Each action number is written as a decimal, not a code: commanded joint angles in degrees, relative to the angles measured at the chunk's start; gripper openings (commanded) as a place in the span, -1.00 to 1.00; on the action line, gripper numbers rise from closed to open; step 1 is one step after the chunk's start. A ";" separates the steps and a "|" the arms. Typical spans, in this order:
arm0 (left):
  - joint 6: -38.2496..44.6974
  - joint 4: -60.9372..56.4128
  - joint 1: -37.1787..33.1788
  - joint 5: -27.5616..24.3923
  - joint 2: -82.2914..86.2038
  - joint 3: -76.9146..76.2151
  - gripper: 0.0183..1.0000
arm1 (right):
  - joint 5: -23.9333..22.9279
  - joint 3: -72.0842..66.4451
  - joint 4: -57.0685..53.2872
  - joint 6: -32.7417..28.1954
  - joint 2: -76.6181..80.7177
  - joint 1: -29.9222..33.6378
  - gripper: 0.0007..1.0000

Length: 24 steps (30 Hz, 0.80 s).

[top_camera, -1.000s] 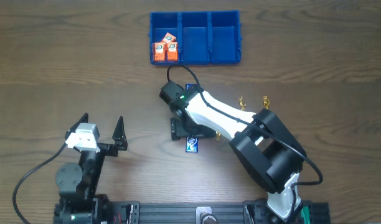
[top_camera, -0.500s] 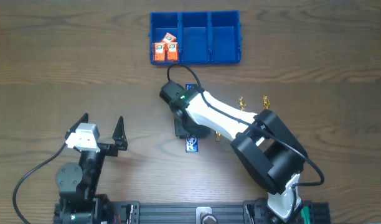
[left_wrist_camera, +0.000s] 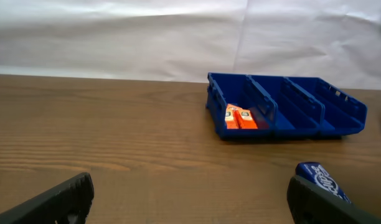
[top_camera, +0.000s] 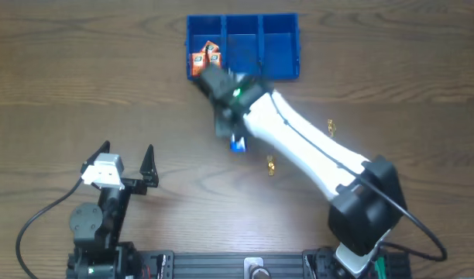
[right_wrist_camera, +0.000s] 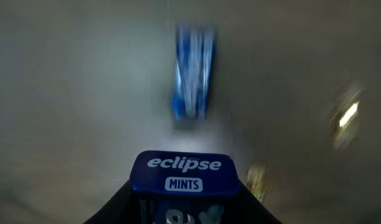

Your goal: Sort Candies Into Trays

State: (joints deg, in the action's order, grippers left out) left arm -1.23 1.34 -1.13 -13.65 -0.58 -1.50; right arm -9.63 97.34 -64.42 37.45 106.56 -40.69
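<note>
The wooden tabletop [top_camera: 82, 85] carries everything. The right arm [top_camera: 299, 147] stretches across it toward the blue three-bin tray [top_camera: 280, 46]. Its pincer [right_wrist_camera: 184, 210] is clamped on a blue tin [right_wrist_camera: 183, 174], held above the tabletop near the tray's front wall. The left pincer [top_camera: 127, 146] sits by its base, fingers spread wide, holding nothing. Orange candies [top_camera: 204, 58] lie in the tray's left bin. Two gold candies [top_camera: 271, 164] rest beside the right arm.

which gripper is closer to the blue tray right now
Right. The right gripper, holding a blue tin, is just in front of the blue tray; the left gripper sits far back near its own base, off to the tray's left.
</note>
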 commanded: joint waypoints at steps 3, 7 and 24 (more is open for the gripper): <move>0.63 1.77 -0.35 -1.25 0.37 1.20 0.99 | -10.91 16.72 5.31 -8.70 0.94 7.69 -0.82; 0.63 1.77 -0.35 -1.25 0.37 1.20 0.99 | -12.26 17.18 17.64 -13.44 3.15 9.99 -0.82; 0.63 1.77 -0.35 -1.25 0.37 1.20 1.00 | -15.91 17.18 37.77 -20.65 21.11 11.52 -0.85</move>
State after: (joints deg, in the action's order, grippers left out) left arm -1.23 1.34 -1.13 -13.65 -0.58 -1.50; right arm -22.76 114.13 -27.57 18.20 127.68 -30.02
